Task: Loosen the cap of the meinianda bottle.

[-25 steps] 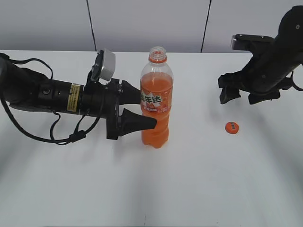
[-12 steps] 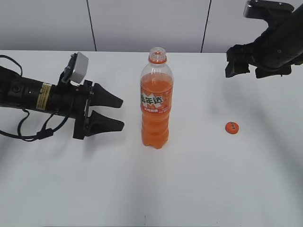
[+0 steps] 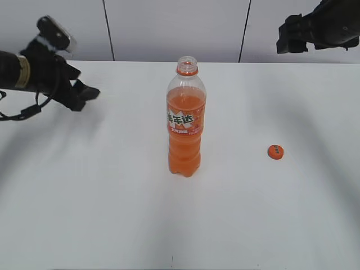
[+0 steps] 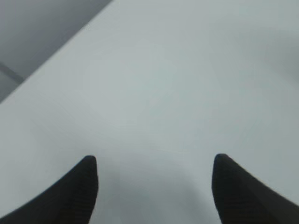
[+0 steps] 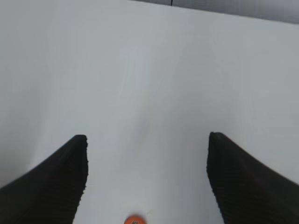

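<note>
The left gripper point(image 4: 152, 186) has its two dark fingers spread wide with nothing between them; only bare white table point(image 4: 177, 84) shows beneath. In the exterior view this gripper point(image 3: 84, 94) hangs at about ten o'clock from the scene's middle, above the table's far left part, well apart from everything else.

The right gripper point(image 5: 147, 175) is likewise spread wide and empty, its fingers framing plain tabletop. Seen from outside, it point(image 3: 288, 39) sits at about one o'clock, up by the far edge against the grey wall point(image 3: 169, 28).

The cap point(image 3: 275, 151) lies flat on the table at about three o'clock from the meinianda bottle point(image 3: 185, 121), well apart from it; in the right wrist view the cap point(image 5: 134, 219) peeks in at the six o'clock edge. The bottle stands upright near the table's middle, its neck open and uncapped, orange drink filling it to the shoulder, between the two arms and touched by neither.
</note>
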`<state>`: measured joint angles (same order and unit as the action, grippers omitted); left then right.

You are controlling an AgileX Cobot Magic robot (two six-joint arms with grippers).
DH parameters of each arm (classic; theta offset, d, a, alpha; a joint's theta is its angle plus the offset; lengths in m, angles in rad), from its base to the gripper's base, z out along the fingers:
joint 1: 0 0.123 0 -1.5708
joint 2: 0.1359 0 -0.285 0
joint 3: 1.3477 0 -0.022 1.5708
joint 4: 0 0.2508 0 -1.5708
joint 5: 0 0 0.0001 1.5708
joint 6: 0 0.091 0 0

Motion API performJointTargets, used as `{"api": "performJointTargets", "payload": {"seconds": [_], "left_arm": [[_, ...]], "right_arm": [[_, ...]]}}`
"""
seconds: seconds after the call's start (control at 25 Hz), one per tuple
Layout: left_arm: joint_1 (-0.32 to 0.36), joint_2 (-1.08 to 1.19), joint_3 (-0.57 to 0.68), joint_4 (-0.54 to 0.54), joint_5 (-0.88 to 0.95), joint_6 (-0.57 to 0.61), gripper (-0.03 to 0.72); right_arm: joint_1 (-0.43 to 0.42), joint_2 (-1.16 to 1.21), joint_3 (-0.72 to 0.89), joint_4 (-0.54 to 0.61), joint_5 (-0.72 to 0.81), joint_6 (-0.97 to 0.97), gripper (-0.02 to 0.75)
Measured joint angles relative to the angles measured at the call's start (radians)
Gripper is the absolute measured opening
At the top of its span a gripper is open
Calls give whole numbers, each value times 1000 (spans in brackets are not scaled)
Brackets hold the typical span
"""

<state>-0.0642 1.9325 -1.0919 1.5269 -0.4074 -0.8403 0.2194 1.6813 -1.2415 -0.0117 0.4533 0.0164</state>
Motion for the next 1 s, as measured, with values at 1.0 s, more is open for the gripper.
{"api": "performJointTargets", "payload": {"seconds": [1.0], "left_arm": [[2, -93, -350, -1199, 1214, 790, 374]], "right_arm": [[-138, 1, -324, -111, 308, 18, 595]]}}
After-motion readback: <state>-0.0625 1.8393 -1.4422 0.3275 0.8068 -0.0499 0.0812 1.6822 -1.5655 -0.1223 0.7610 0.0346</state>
